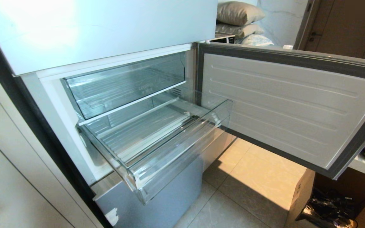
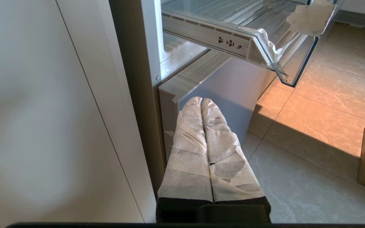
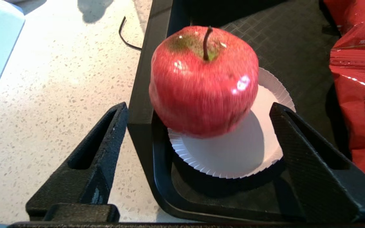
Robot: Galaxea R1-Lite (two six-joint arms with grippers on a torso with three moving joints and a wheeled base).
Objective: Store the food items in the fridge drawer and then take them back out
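Red apple [image 3: 203,82] is parked on a paper plate [image 3: 233,148] in a black tray [image 3: 157,177] on the bench [image 3: 52,95], framed by the wide-open right claw [image 3: 198,133], probably about to be grasped. Fridge drawer [image 1: 157,148] is pulled out, nothing seen inside. Left claw [image 2: 201,103] is pressed shut.

— What's out past the open fridge door [image 1: 284,104]?
— Pillows [image 1: 238,14] stacked behind it, and a cardboard box [image 1: 306,196] on the tiled floor [image 1: 252,171].
— And on the speckled counter [image 3: 49,95]?
— A black tray [image 3: 144,79] holding a white paper plate [image 3: 233,155], a red snack bag [image 3: 360,79] beside it.
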